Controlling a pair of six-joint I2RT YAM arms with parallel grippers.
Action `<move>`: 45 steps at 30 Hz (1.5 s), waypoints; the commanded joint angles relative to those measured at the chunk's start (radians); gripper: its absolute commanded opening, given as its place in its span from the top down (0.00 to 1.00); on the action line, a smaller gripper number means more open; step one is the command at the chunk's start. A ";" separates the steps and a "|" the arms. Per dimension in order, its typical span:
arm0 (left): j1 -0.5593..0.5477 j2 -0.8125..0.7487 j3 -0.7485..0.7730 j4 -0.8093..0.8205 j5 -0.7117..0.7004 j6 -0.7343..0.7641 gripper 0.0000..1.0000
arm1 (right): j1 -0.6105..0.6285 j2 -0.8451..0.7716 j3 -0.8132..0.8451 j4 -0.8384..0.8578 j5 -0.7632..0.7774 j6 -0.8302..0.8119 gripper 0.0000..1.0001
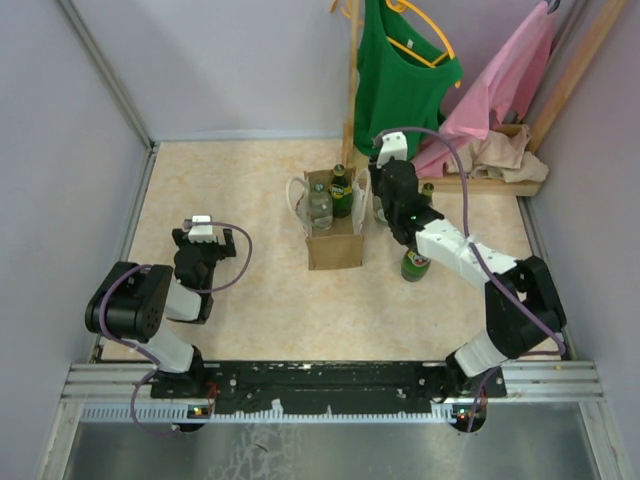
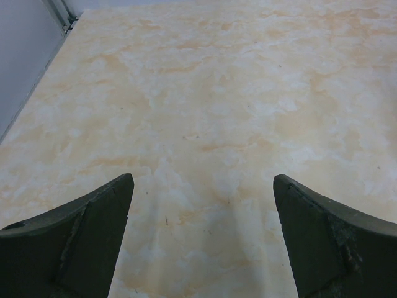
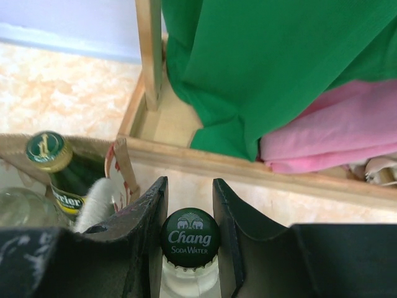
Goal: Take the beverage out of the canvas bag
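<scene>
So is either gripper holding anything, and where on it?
The right gripper clamps the clear green-capped Chang soda bottle by its cap and neck. The left gripper is open, holding nothing.

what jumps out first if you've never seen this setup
The bright green shirt and pink garment hanging at the back right catch the eye first. Next comes the tan canvas bag mid-table with two bottles poking out, and the right arm beside it, jaws closed on the cap of a Chang soda water bottle just outside the bag. The left arm waits at the near left, jaws open.
</scene>
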 commanded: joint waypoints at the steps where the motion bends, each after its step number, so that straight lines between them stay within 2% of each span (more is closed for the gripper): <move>1: 0.004 0.001 0.013 0.013 0.011 -0.008 0.00 | -0.011 0.018 -0.007 0.243 0.016 0.045 1.00; 11: 0.004 0.000 0.014 0.013 0.011 -0.009 0.00 | -0.025 0.094 -0.075 0.421 0.043 0.064 1.00; 20: 0.005 -0.001 0.013 0.013 0.011 -0.008 0.00 | -0.025 0.108 -0.219 0.667 0.050 0.049 1.00; 29: 0.004 0.000 0.013 0.013 0.011 -0.009 0.00 | -0.021 0.114 -0.333 0.768 0.036 0.033 1.00; 30: 0.005 -0.001 0.013 0.013 0.011 -0.009 0.00 | -0.018 0.111 -0.339 0.770 0.038 0.026 0.97; 31: 0.005 0.000 0.013 0.012 0.012 -0.009 0.00 | -0.015 0.107 -0.345 0.771 0.038 0.020 0.90; 32: 0.005 0.000 0.013 0.012 0.011 -0.008 0.00 | -0.012 0.104 -0.350 0.771 0.038 0.013 0.78; 34: 0.005 0.000 0.013 0.013 0.011 -0.009 0.00 | -0.006 0.096 -0.351 0.764 0.040 -0.001 0.63; 35: 0.005 -0.001 0.013 0.013 0.012 -0.009 0.00 | -0.004 0.093 -0.349 0.754 0.039 -0.007 0.51; 38: 0.005 0.000 0.013 0.013 0.011 -0.008 0.00 | 0.013 0.081 -0.339 0.741 0.049 -0.045 0.26; 40: 0.005 -0.001 0.013 0.013 0.011 -0.008 0.00 | 0.025 0.072 -0.332 0.744 0.061 -0.079 0.21; 45: 0.005 0.000 0.013 0.013 0.011 -0.009 0.00 | 0.043 0.014 -0.303 0.740 0.109 -0.139 0.20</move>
